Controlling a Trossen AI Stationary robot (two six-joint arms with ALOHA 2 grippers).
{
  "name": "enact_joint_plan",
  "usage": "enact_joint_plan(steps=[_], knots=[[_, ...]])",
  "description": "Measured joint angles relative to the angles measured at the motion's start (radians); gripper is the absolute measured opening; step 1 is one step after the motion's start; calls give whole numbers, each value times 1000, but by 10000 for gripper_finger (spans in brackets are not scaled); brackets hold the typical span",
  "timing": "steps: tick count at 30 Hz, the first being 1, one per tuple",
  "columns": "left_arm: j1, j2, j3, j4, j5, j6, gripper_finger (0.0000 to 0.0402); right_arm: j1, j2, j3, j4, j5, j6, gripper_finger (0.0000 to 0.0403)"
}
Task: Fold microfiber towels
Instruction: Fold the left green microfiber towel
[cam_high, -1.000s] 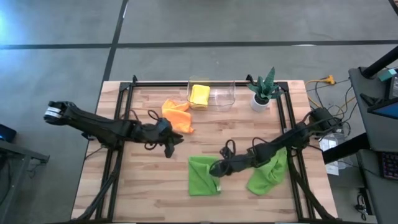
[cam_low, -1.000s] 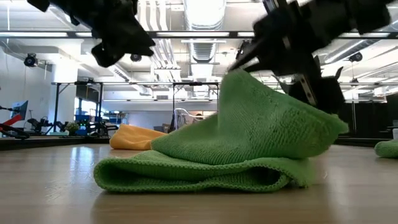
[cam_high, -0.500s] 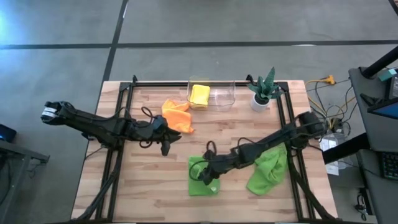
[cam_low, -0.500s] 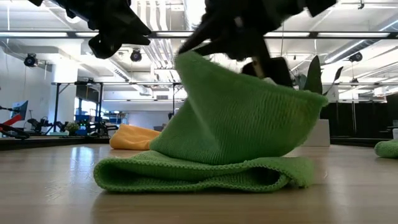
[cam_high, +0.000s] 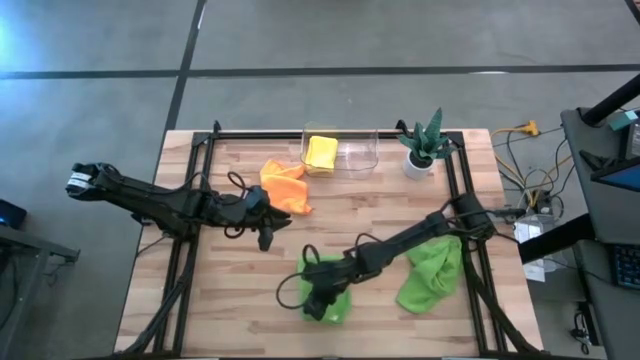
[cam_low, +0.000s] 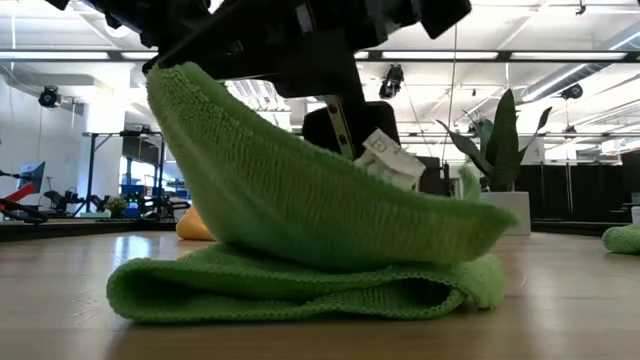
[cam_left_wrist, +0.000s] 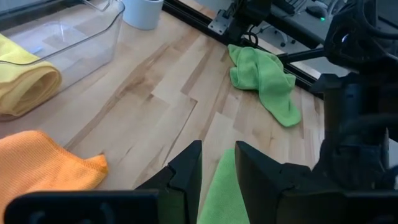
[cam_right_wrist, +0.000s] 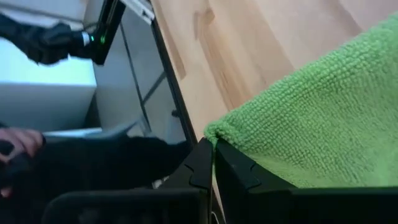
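Note:
A lime green towel (cam_high: 342, 303) lies near the table's front middle, its lower layer flat on the wood (cam_low: 300, 290). My right gripper (cam_high: 318, 300) is shut on its upper layer and holds that layer raised above the rest. My left gripper (cam_high: 268, 236) hovers left of centre above the table, open, with nothing between its fingers (cam_left_wrist: 217, 163). A second green towel (cam_high: 430, 270) lies crumpled at the right. An orange towel (cam_high: 283, 186) lies behind centre. A yellow towel (cam_high: 321, 152) sits in a clear container. My right gripper pinches a corner of the green towel's upper layer (cam_right_wrist: 216, 134) between its two fingers. The fingers slant down from the table's right. The held end stands high at the left (cam_low: 165, 80). From there the layer sags in a curve to the fold at the towel's right end (cam_low: 480, 245), which rests on the lower layer.
The clear container (cam_high: 355, 150) stands at the far middle, and a spiky plant in a white pot (cam_high: 421, 148) is to its right. Black rails (cam_high: 455, 190) run along the table's sides. Cables lie off the right edge.
My right gripper has gone toward the table's left and near edges, turning its wrist. It has drawn the held corner of the green towel over the lower layer. The raised end has passed from the towel's right to above its left end. The lower layer has spread a little leftward.

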Motion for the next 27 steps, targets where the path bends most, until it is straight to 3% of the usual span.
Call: enact_joint_plan(steps=[9, 21, 27], knots=[[0, 3, -6, 0, 10, 2, 81, -7, 21, 52, -117, -76, -114, 13], [-1, -2, -47, 1, 28, -6, 81, -11, 12, 84, -120, -88, -144, 92], [-2, 2, -55, 15, 130, -39, 81, -20, -36, 97, -280, -71, -191, 104]])
